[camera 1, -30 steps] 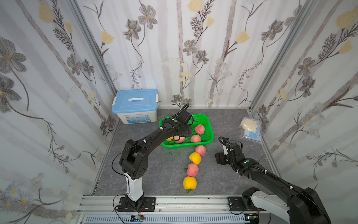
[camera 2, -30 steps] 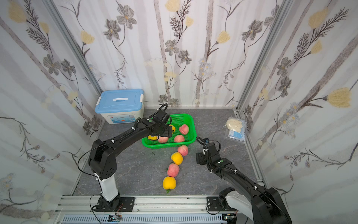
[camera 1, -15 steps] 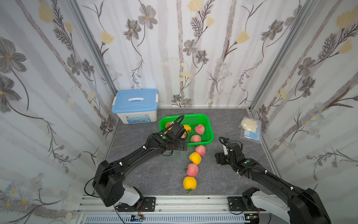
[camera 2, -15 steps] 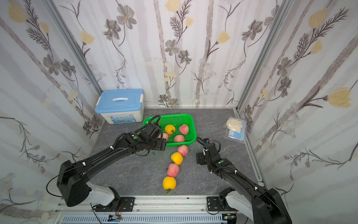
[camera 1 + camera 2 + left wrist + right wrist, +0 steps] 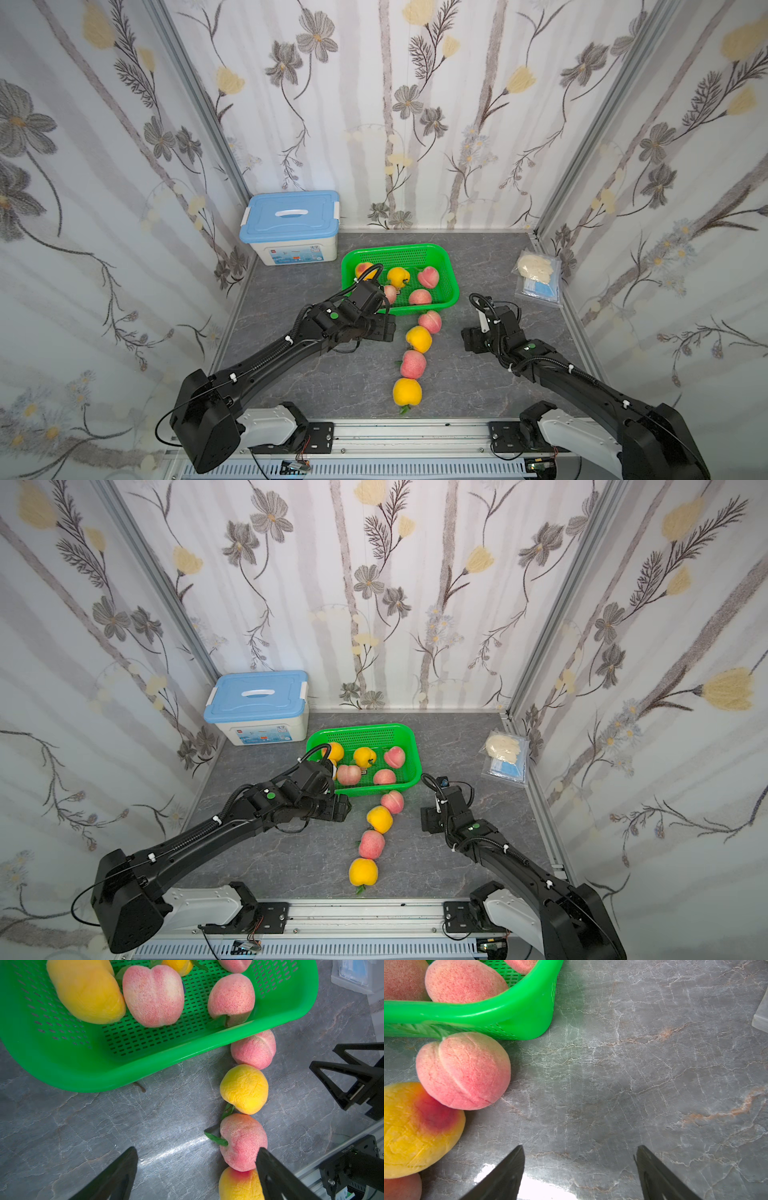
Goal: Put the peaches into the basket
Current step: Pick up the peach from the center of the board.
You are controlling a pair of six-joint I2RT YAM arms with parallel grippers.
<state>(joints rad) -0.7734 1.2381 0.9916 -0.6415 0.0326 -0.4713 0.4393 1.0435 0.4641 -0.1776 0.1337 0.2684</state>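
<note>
Partly done: the far-centre basket (image 5: 395, 254) holds at least five peaches (image 5: 428, 277); four loose peaches (image 5: 419, 338) line the table (image 5: 332, 374) nearward. Left gripper (image 5: 196, 1150) and right gripper (image 5: 579, 1147) stand open, empty.

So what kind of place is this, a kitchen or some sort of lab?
Probably a robot test booth, not a kitchen: a left arm and right arm mounted on a metal rail, wallpapered panels closing three sides, and toy-looking peaches in and beside a basket as props.
</note>
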